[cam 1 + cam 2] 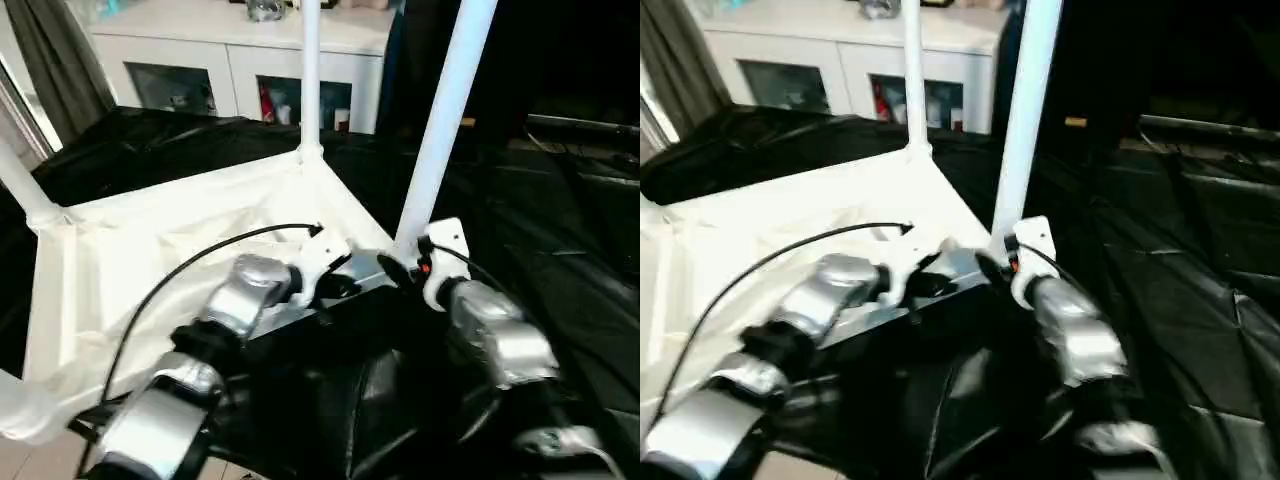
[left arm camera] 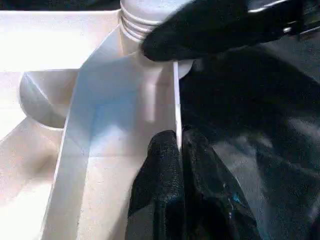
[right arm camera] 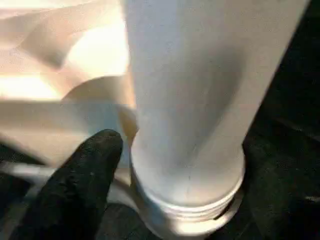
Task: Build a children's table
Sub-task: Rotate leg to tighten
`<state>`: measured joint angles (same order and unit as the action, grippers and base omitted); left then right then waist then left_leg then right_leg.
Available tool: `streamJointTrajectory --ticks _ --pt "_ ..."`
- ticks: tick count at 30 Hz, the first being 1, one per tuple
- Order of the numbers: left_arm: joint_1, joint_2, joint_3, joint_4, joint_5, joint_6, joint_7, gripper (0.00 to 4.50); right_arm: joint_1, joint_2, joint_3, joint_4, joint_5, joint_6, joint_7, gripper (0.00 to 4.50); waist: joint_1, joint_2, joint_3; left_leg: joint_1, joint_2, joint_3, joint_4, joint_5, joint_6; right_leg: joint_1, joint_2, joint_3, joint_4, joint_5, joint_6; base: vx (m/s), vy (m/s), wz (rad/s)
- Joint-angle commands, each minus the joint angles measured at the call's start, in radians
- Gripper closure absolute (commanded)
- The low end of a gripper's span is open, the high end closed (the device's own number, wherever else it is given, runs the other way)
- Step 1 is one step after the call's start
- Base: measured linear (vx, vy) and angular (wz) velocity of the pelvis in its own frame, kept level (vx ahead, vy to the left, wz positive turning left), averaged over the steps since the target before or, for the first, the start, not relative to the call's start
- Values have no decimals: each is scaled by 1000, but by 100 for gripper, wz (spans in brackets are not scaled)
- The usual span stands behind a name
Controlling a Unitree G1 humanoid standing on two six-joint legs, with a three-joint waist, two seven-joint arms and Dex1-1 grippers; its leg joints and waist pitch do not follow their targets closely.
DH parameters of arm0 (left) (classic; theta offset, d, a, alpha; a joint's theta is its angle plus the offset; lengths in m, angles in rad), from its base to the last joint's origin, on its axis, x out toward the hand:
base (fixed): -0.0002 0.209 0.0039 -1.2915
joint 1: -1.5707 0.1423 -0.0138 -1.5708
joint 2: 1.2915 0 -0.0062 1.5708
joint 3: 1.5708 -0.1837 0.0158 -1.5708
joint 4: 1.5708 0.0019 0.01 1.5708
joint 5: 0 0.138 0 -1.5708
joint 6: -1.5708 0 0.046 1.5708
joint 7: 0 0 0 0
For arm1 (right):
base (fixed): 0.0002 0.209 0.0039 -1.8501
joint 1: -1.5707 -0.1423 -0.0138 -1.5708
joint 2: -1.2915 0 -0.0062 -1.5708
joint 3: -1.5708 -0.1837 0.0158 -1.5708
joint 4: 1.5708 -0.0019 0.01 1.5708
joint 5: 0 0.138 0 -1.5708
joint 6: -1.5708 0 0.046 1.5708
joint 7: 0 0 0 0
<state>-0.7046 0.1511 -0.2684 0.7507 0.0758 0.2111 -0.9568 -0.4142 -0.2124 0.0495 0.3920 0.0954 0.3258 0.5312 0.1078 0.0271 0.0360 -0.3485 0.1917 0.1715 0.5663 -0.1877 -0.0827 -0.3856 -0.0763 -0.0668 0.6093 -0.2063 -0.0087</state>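
The left gripper (image 2: 179,165) is clamped together on the thin side wall of the upside-down white table top (image 1: 150,260), and just to its right the right gripper (image 1: 400,268) stands apart around the base of the near leg (image 1: 440,120) rising from the corner socket.

I see the white table top (image 1: 190,260) lying upside down at centre left of the head view, ribs up. Legs stand upright in its corner sockets: the near leg (image 1: 440,130), far leg (image 1: 310,70), left leg (image 1: 25,195).
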Motion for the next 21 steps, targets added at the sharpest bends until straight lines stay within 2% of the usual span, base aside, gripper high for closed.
streamJointTrajectory --ticks 1,3,4,5,6,11,13,14,15,17,21 --pt "33 17 -49 -22 -6 -6 -100 450 29 -23 122 -104 71 16 198 73 7 -13 -49 -8 33 -10 -59 -142 65 51 -73 46 -79 -124 -193 0 0 0" --pt "45 49 -55 -45 -17 -13 -164 450 48 -69 132 -150 99 23 282 73 12 -11 -48 -10 36 -11 -59 -144 79 56 -72 48 -77 -108 -195 0 0 0" --pt "59 79 -65 -69 -27 -28 -228 450 63 -110 142 -179 115 21 346 73 12 -5 -49 -8 38 -9 -57 -145 80 50 -73 48 -75 -95 -202 0 0 0" --pt "64 91 -69 -78 -30 -34 -252 450 68 -126 146 -190 121 20 371 73 13 -7 -50 -8 39 -12 -58 -146 80 53 -74 46 -75 -95 -207 0 0 0" --pt "78 115 -76 -105 -47 -37 -311 450 78 -156 152 -200 119 13 420 73 14 -3 -48 -9 39 -9 -56 -140 84 50 -71 46 -71 -82 -216 0 0 0" --pt "108 156 -88 -186 -85 -3 -405 450 91 -208 162 -225 122 39 504 73 22 -1 -48 -4 44 -7 -57 -163 71 46 -73 47 -70 -99 -239 0 0 0" --pt "117 166 -90 -207 -92 8 -423 450 95 -224 169 -235 128 45 523 73 23 -2 -47 -4 44 -8 -59 -167 64 47 -72 47 -71 -109 -236 0 0 0" --pt "120 169 -91 -213 -94 8 -430 450 97 -229 171 -239 131 47 528 87 22 -10 -47 -3 43 -7 -59 -167 64 48 -73 47 -72 -113 -234 0 0 0" --pt "125 176 -90 -218 -96 6 -438 450 100 -239 177 -248 137 52 543 87 24 -14 -47 -4 42 -7 -58 -164 63 49 -74 48 -72 -126 -229 0 0 0" --pt "130 182 -85 -216 -95 2 -438 450 102 -245 185 -255 137 57 556 99 26 -11 -47 -3 42 -7 -57 -150 65 47 -74 48 -72 -132 -223 0 0 0" --pt "143 189 -76 -228 -96 8 -432 450 103 -244 189 -257 130 62 562 142 30 -15 -48 -4 42 -7 -56 -134 66 47 -74 49 -69 -123 -219 0 0 0"
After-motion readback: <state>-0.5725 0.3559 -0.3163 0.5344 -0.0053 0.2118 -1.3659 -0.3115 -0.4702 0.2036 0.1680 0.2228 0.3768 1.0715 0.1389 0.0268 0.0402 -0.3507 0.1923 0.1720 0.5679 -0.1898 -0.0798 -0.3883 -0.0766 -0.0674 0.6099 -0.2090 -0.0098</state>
